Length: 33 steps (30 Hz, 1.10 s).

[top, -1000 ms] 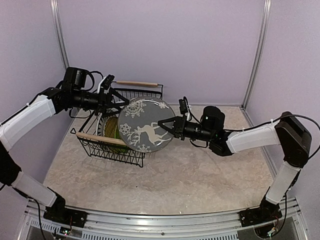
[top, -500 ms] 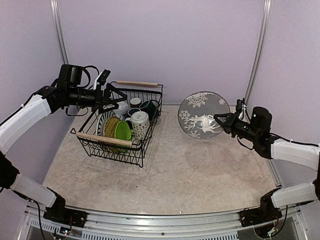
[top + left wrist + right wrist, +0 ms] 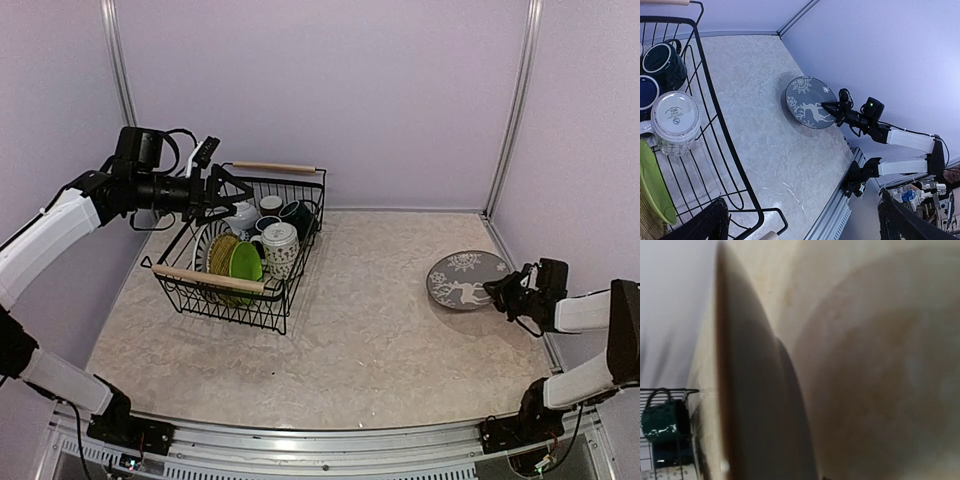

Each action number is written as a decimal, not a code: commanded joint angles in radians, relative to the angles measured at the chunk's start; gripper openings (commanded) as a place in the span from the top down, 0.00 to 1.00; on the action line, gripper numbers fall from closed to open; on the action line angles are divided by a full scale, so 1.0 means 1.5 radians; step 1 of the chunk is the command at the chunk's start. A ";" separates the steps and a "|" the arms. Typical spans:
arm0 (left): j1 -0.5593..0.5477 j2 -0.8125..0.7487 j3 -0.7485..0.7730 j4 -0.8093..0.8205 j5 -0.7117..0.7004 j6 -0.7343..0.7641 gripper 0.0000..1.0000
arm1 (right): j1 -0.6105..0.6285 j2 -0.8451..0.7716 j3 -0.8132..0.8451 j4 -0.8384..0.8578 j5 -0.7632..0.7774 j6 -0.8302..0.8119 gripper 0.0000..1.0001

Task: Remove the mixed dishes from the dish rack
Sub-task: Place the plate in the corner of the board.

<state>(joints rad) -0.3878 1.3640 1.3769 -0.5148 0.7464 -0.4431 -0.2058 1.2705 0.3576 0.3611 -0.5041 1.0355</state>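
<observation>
The black wire dish rack [image 3: 290,280] stands at the left and holds a lime green plate [image 3: 243,262], a woven yellow plate [image 3: 222,250], a patterned white mug [image 3: 279,246] and dark mugs [image 3: 297,212]. My left gripper [image 3: 215,190] hovers open and empty over the rack's back left corner. My right gripper [image 3: 496,292] is shut on the right rim of a grey plate with a white reindeer [image 3: 463,280], held low, at or just above the table at the far right. The plate fills the right wrist view edge-on [image 3: 755,405]. It also shows in the left wrist view [image 3: 810,102].
The left wrist view shows the rack's wire edge [image 3: 710,95], the upturned white mug [image 3: 675,120] and a dark mug [image 3: 662,57]. The right wall [image 3: 560,150] and the corner post [image 3: 510,120] stand close behind the grey plate.
My right gripper carried the grey reindeer plate from beside the rack across to the far right and lowered it to the table. The left arm has barely moved.
</observation>
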 commanded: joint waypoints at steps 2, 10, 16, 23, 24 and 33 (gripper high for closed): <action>0.000 -0.016 0.015 -0.009 -0.001 0.009 0.01 | -0.046 0.074 0.019 0.124 -0.080 -0.026 1.00; 0.000 -0.021 0.016 -0.012 -0.006 0.012 0.01 | -0.073 0.170 0.048 0.122 -0.094 -0.082 1.00; 0.000 -0.019 0.019 -0.019 -0.016 0.016 0.01 | -0.080 0.196 0.069 0.063 -0.067 -0.135 0.86; 0.000 -0.020 0.028 -0.045 -0.071 0.032 0.01 | -0.095 0.193 0.117 -0.061 0.023 -0.226 0.86; 0.001 -0.019 0.029 -0.048 -0.075 0.033 0.01 | -0.100 0.195 0.121 -0.070 0.029 -0.233 0.86; 0.004 -0.016 0.037 -0.064 -0.104 0.041 0.01 | -0.108 0.199 0.162 -0.165 0.091 -0.299 0.24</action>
<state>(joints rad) -0.3874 1.3491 1.3983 -0.5728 0.6399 -0.4091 -0.3607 1.5730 0.5621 0.2211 -0.4698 0.6689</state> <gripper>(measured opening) 0.990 0.693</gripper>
